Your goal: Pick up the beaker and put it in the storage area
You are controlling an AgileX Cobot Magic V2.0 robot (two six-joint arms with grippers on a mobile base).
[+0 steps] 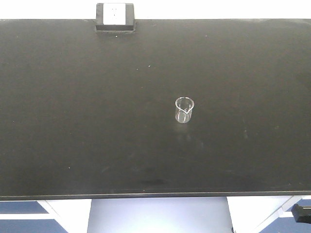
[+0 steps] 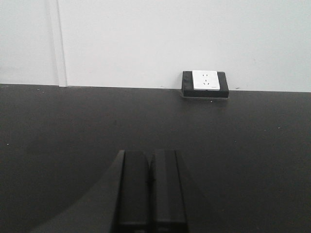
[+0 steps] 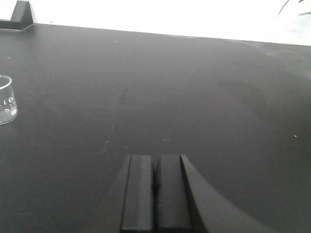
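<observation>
The beaker stands upright on the black bench, a little right of the middle and about halfway between the near and far edges, with bare surface all around it and nothing touching it. Its pour spout faces the near side in the front view, and the glass looks empty. The socket box, white-faced in a black housing, sits at the far edge of the bench, left of centre and well apart from the beaker. In the left wrist view the left tool is held well above bench height with its two dark fingers pressed together and nothing between them; it points toward the far wall, with the socket box ahead and slightly to the right. In the right wrist view the right tool is likewise pressed together and holds nothing, well above bench height. The beaker shows at the left edge of that view, partly cut off by the frame, with faint printed markings on its wall, well apart from the tool. A corner of the socket box appears at the far left.
</observation>
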